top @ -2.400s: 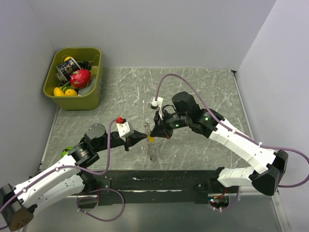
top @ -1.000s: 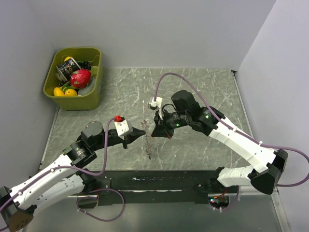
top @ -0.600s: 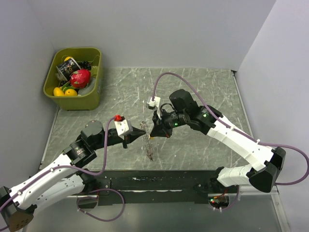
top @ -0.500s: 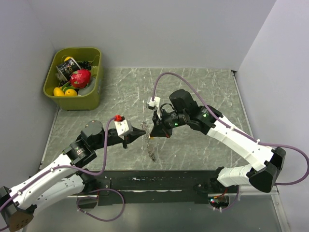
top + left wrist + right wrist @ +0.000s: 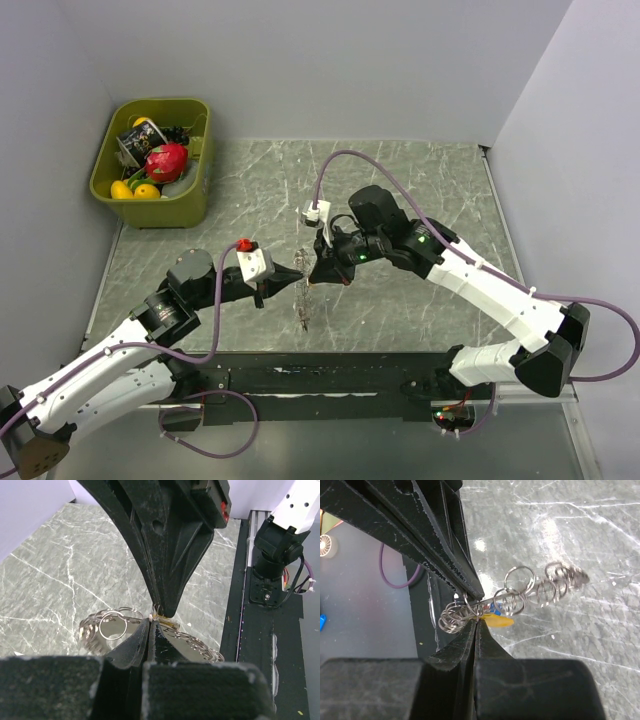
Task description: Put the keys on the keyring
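Left jaws and right jaws both pinch shut, tip to tip mid-frame, on the thin metal keyring of linked rings (image 5: 303, 312), which trails down-frame.

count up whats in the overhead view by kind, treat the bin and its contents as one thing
robot arms: 2
green bin: 1
keyring: 1
total: 4
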You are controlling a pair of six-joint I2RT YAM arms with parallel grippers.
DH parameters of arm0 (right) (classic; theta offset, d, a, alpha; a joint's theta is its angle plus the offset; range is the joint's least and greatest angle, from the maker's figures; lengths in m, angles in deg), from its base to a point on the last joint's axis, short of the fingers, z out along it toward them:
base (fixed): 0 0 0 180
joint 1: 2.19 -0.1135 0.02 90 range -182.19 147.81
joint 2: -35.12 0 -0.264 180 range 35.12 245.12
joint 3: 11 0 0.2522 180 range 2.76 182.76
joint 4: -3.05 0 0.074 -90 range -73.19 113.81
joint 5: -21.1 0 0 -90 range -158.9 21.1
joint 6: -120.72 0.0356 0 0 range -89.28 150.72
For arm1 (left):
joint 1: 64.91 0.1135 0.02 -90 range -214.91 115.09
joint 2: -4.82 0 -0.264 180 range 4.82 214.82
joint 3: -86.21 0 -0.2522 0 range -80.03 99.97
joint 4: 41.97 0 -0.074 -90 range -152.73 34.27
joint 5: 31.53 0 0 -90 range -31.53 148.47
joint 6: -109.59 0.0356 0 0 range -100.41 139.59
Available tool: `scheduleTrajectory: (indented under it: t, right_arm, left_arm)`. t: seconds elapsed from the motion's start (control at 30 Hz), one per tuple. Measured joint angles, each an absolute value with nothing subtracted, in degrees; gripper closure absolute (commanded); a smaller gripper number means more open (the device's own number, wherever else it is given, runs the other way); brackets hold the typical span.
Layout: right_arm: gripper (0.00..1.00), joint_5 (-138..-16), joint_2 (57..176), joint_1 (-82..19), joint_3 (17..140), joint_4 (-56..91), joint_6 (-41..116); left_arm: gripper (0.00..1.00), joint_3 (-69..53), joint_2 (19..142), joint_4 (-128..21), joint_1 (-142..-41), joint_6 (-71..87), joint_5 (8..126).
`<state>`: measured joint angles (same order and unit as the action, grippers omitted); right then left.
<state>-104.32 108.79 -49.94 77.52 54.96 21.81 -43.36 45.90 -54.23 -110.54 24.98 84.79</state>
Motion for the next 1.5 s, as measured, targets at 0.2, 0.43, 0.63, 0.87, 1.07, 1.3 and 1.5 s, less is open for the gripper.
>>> scheduleTrajectory:
  t: [0.2, 0.43, 0.63, 0.87, 1.07, 1.3, 1.5]
  right_arm:
    - [1.00, -104.9, 109.2, -49.9, 77.3, 54.5, 21.8]
    - [0.63, -106.2, 109.2, -49.9, 77.3, 53.9, 21.8]
    - [0.20, -105.0, 105.6, -49.8, 75.0, 51.5, 22.3]
    - [0.28, -107.6, 97.4, -48.9, 73.7, 46.8, 22.1]
    - [0.44, -114.5, 94.8, -48.7, 74.0, 42.0, 22.9]
    - [0.51, -118.4, 97.4, -48.7, 74.4, 39.4, 24.5]
    - [0.51, -118.0, 98.5, -48.7, 74.3, 37.5, 25.8]
  left_arm:
    - [0.99, -43.4, 44.9, -53.4, -110.5, 24.7, 84.7]
    - [0.99, -44.8, 43.5, -51.0, -110.5, 23.0, 84.7]
    - [0.99, -45.5, 43.0, -47.4, -110.5, 21.4, 85.9]
    - [0.99, -46.4, 42.1, -44.0, -110.5, 19.7, 87.5]
    - [0.99, -46.5, 42.1, -42.0, -110.5, 17.8, 89.3]
    - [0.99, -46.5, 42.2, -40.2, -110.5, 16.3, 90.5]
    - [0.99, -46.5, 42.2, -39.2, -110.5, 15.5, 91.3]
